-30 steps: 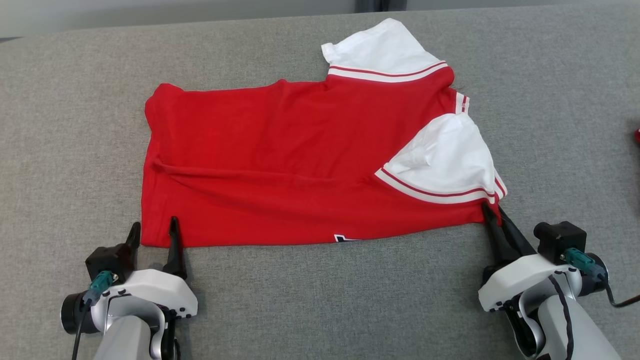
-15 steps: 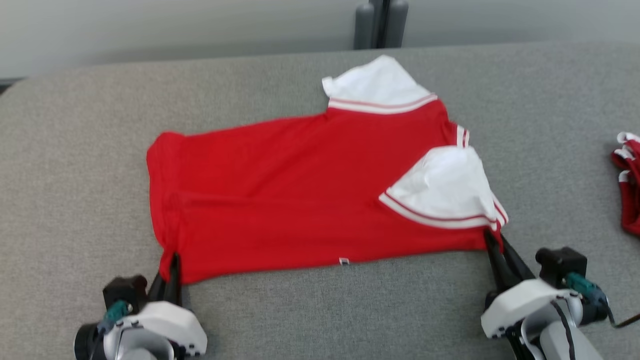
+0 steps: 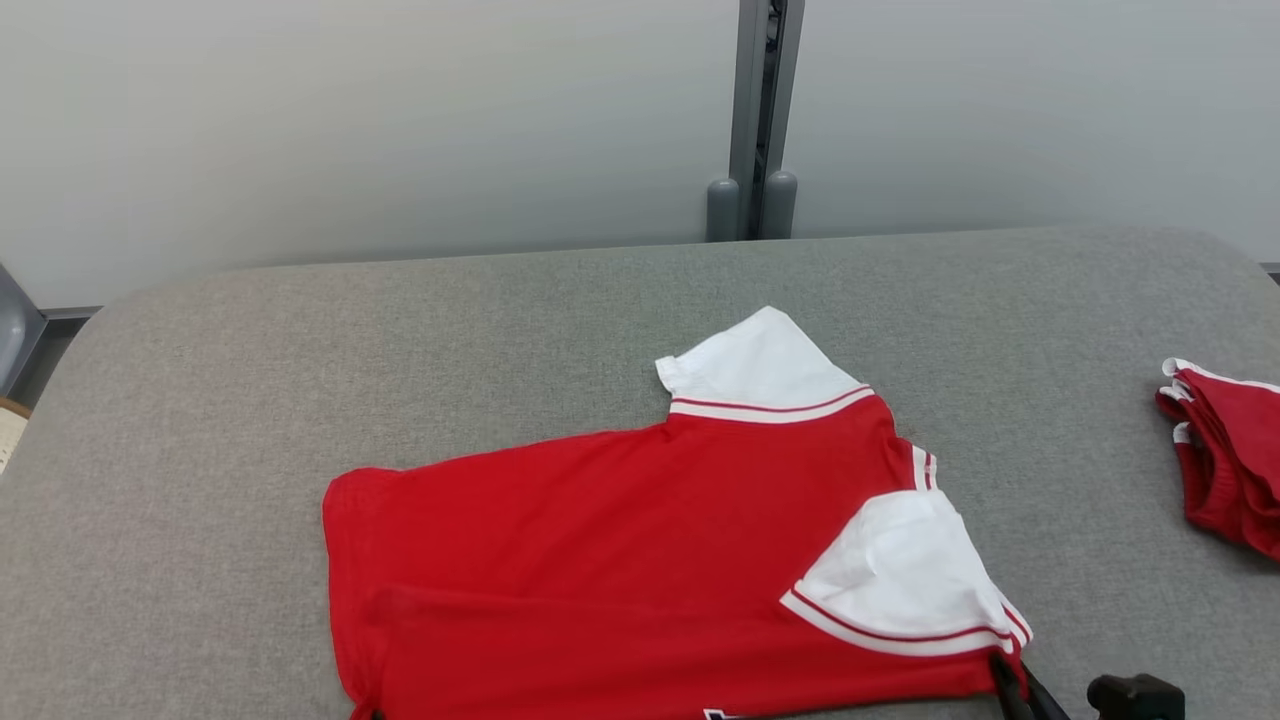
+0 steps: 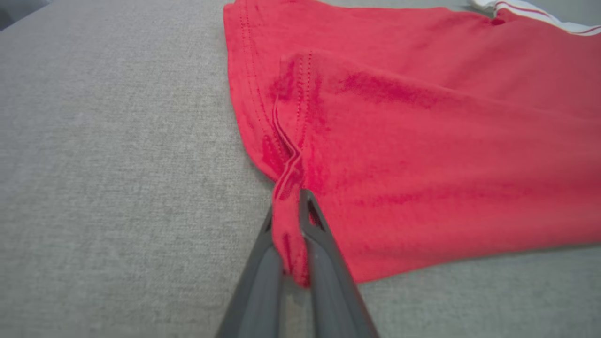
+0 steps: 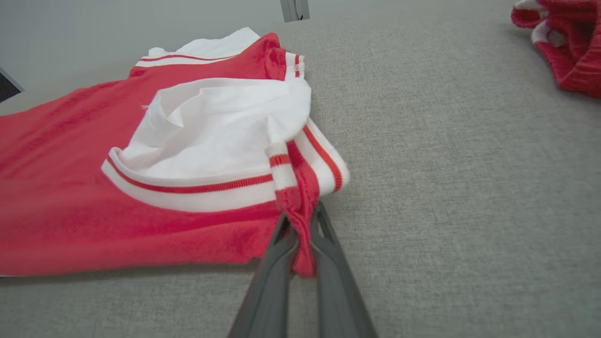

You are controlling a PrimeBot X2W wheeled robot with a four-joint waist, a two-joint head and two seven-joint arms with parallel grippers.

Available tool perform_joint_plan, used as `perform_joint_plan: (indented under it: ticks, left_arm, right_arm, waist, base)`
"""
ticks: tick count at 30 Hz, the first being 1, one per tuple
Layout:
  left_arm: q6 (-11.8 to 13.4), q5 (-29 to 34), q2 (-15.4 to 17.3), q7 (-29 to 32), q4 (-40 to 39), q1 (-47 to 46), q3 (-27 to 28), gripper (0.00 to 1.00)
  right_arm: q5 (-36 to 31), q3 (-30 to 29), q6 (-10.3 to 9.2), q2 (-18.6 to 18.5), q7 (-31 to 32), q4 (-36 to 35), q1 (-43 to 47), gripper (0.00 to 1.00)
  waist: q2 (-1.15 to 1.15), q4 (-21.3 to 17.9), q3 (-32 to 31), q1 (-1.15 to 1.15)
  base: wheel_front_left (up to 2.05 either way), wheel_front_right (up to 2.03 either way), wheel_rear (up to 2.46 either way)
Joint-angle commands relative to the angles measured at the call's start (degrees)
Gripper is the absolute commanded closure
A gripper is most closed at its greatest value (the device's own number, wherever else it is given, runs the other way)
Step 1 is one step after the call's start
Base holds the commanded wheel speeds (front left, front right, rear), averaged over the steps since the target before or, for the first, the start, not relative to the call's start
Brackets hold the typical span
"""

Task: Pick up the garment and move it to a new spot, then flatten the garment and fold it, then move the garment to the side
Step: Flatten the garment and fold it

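The garment [image 3: 620,560], a red shirt with white sleeves, lies folded lengthwise on the grey surface. Its near edge runs off the bottom of the head view. My left gripper [image 4: 288,211] is shut on the garment [image 4: 422,141] at its near hem corner, with red cloth bunched between the fingers. My right gripper [image 5: 303,216] is shut on the garment [image 5: 141,216] at the red corner below the striped band of the near white sleeve [image 5: 216,131]. In the head view my right gripper [image 3: 1005,672] shows its dark tips at the bottom edge.
A second, smaller red bundle with white edging [image 3: 1225,455] lies at the right edge of the padded grey surface [image 3: 500,340], and it shows in the right wrist view too [image 5: 563,42]. A grey wall and a metal post [image 3: 757,120] stand behind.
My left gripper has shut on the hem corner. The head camera has tilted up, so the garment and both grippers sit lower in the picture and the wall has come into view.
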Motion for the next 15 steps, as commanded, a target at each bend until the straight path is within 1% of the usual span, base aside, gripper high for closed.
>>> perform_joint_plan:
  ticks: [1,2,3,4,5,6,9,12,15]
  left_arm:
    - [0.61,-0.70,0.49,0.00,-0.14,0.66,0.11,1.00]
    - [0.74,-1.00,0.53,0.00,-0.28,0.91,0.01,1.00]
    - [0.83,-1.60,0.55,0.00,-0.83,0.94,0.14,0.54]
    - [1.12,-1.70,0.57,0.00,-1.52,0.89,0.31,0.00]
    - [1.25,-1.67,0.50,0.00,-2.16,0.75,0.36,0.00]
    - [1.40,-1.72,0.39,0.00,-2.93,0.43,0.38,0.00]
    - [1.89,-1.42,0.41,-0.01,-4.95,-1.18,0.58,0.00]
    - [0.96,-2.62,0.38,0.00,-5.77,-3.15,1.14,0.00]
    - [-0.04,-1.93,0.45,0.00,-5.46,-6.87,1.96,0.00]
  right_arm:
    - [0.33,-0.67,-0.04,-0.77,0.04,-0.23,0.59,1.00]
    - [0.18,-1.01,-0.04,-0.70,0.04,-0.39,0.82,1.00]
    - [0.04,-1.32,-0.04,-0.64,0.04,-0.50,0.97,0.72]
    - [-0.13,-1.51,-0.04,-0.55,0.04,-0.53,0.84,0.53]
    - [-0.38,-1.72,-0.04,-0.48,0.04,-0.41,0.44,0.25]
    - [-0.68,-2.03,-0.03,-0.40,0.04,-0.51,-0.29,0.00]
    - [-1.88,-3.22,-0.02,-0.24,0.04,-1.72,-2.46,0.00]
    - [-3.49,-4.83,-0.02,0.00,0.04,-2.95,-4.37,0.00]
    - [-4.77,-5.52,-0.02,0.32,0.04,-3.97,-7.01,0.00]
  waist:
    - [0.00,0.25,-0.08,0.00]
    - [0.00,0.36,0.01,0.00]
    - [0.00,0.47,0.21,0.00]
    - [0.00,0.49,0.56,0.00]
    - [0.00,0.50,0.93,0.00]
    - [0.00,0.55,1.36,0.00]
    - [0.00,0.83,3.08,0.00]
    - [0.00,1.16,4.35,0.00]
    - [0.00,1.58,5.54,0.00]
  base:
    - [0.00,0.00,0.00]
    - [0.00,0.00,0.00]
    - [0.00,0.00,0.00]
    - [0.00,0.00,0.00]
    - [0.00,0.00,0.00]
    - [0.00,0.00,0.00]
    - [0.00,0.00,0.00]
    - [0.00,0.00,0.00]
    - [0.00,0.00,0.00]
